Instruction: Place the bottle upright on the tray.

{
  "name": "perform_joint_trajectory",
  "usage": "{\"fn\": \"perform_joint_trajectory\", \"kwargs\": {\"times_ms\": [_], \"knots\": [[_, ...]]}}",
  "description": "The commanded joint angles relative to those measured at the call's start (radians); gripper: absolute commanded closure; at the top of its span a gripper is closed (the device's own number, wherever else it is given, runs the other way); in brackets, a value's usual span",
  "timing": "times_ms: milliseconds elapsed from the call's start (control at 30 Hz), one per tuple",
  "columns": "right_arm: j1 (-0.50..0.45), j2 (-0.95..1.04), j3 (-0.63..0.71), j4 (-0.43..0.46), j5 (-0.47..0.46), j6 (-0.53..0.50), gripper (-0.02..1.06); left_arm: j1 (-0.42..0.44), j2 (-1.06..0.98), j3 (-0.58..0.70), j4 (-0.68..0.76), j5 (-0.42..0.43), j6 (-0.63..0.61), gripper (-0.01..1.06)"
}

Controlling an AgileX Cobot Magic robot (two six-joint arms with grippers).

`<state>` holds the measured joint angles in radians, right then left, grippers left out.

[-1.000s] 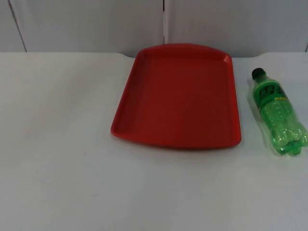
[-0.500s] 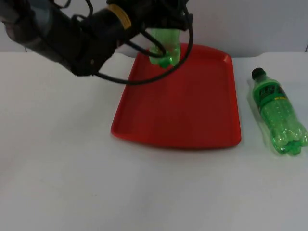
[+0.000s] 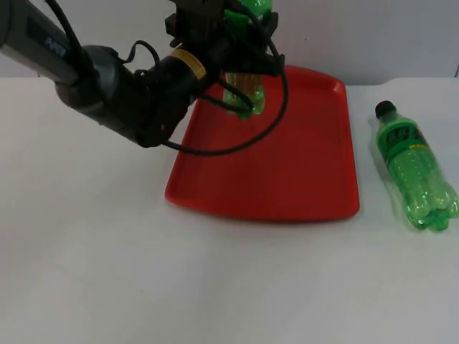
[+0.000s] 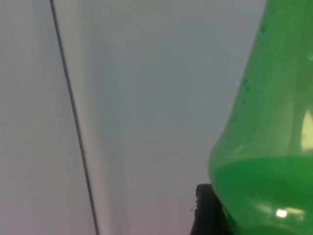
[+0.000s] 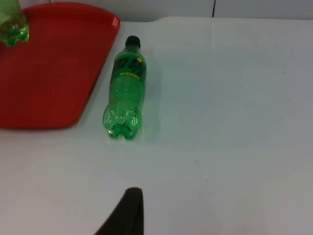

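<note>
left gripper [image 3: 240, 50] is clamped on a green bottle [image 3: 245, 92], holding it upright over the far left part of the red tray [image 3: 287, 186]; can't tell if its base touches the tray floor. a second green bottle [image 3: 414, 166] lies on its side on the white table [image 3: 107, 272] just right of the tray, black cap pointing toward the grey wall [image 3: 373, 36]. right gripper fingertip [image 5: 126, 213] hangs over bare table near that lying bottle's base; can't tell whether it's open or closed.

Green bottle [image 3: 244, 89] upright over red tray's [image 3: 287, 179] far edge; second bottle [image 3: 414, 168] lying beside tray.
</note>
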<state>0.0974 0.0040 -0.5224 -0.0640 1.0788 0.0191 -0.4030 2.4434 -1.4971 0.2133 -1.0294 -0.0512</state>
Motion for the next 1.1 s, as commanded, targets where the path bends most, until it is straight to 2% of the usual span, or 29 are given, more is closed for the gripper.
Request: {"fn": "perform_joint_trajectory", "kwargs": {"times_ms": [0,233,833,900,967,1000,1067], "knots": [[-0.006,-0.004,0.006,-0.002,-0.003,-0.009,-0.01,-0.003,0.024,-0.038,-0.029,-0.022,0.002,1.05],[-0.006,-0.004,0.006,-0.002,-0.003,-0.009,-0.01,-0.003,0.111,-0.113,-0.049,-0.023,0.002,1.05],[-0.006,-0.004,0.006,-0.002,-0.003,-0.009,-0.01,-0.003,0.159,-0.115,-0.050,-0.016,0.002,1.03],[-0.006,-0.004,0.006,-0.002,-0.003,-0.009,-0.01,-0.003,0.159,-0.115,-0.041,-0.014,0.002,0.95],[-0.006,-0.004,0.006,-0.002,-0.003,-0.009,-0.01,-0.003,0.159,-0.115,-0.041,-0.005,0.002,0.77],[-0.006,-0.004,0.006,-0.002,-0.003,-0.009,-0.01,-0.003,0.159,-0.115,-0.041,-0.005,0.002,0.77],[-0.006,-0.004,0.006,-0.002,-0.003,-0.009,-0.01,-0.003,0.159,-0.115,-0.041,-0.004,-0.001,0.54]]}}
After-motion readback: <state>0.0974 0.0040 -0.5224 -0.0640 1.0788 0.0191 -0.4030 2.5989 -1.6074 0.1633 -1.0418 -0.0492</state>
